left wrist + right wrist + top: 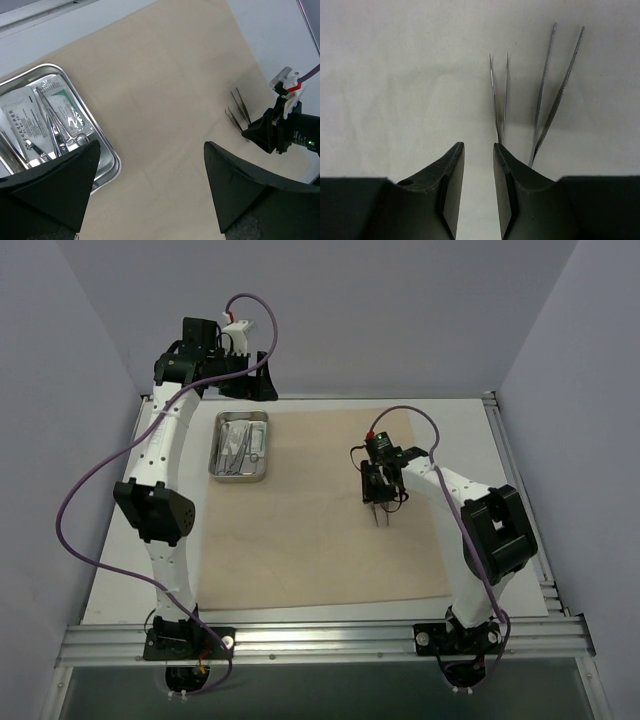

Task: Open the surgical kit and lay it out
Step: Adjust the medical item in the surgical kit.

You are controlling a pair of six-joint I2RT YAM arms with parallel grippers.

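**Top external view: cloth spread, tweezers out, tray not yet emptied**

The large beige cloth sheet (330,540) lies flat and open across the table, so I judge the unwrapping done and the laying-out under way. At its far left corner sits the small rectangular steel tray (109,160), with the steel scissor-handled instruments (55,132) lying inside on top of two small clear packets (22,120).

The left gripper (151,144) hangs high above the cloth just beside the tray, jaws spread wide and empty. The right gripper (478,146) is low over the right half of the cloth, well apart from the tray. Its jaws stand a narrow slit apart, with bare cloth showing through the slit.

Two pairs of thin steel tweezers lie side by side on the cloth in front of it. The shorter tweezers (499,100) have their joined end right at the tip of one finger (not plainly between the pads). The longer tweezers (555,90) lie just beside them.

The next move probably calls for closing the right gripper on the tweezers to adjust them. An arm then needs to reach into the tray for a scissor-handled instrument, gripping it from above, and set it on bare cloth.
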